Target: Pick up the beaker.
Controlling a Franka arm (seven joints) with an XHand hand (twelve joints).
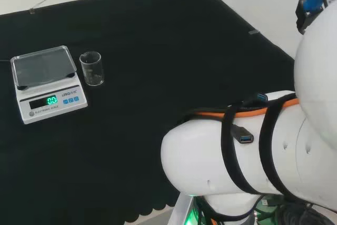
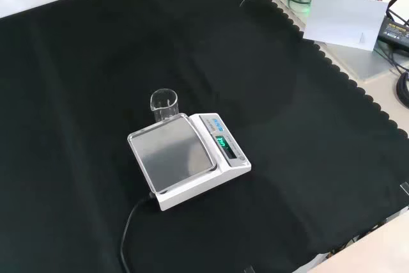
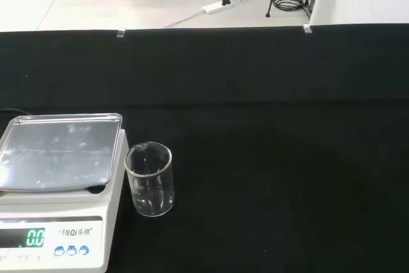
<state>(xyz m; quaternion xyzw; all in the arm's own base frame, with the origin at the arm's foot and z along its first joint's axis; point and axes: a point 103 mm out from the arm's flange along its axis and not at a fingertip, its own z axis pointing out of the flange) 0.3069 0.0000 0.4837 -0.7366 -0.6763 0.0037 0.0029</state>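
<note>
White arm links (image 1: 253, 156) loom closest; I cannot tell the finger state. Upright on the cloth, the clear beaker (image 1: 91, 68) stands just beside the scale (image 1: 46, 84). Approach from its side away from the scale.

Clearance around beaker: one obstacle, otherwise open cloth.

Scale (image 1: 46, 82) stands just beside the upright beaker (image 1: 91, 68), on its left in head view and on the nearer side in front view; whether they touch cannot be told. Scale's cable (image 2: 131, 228) trails off over the cloth on the side away from the beaker. Black cloth (image 1: 174, 51) right of the beaker in head view lies bare up to the arm's white links (image 1: 253, 151).
</note>
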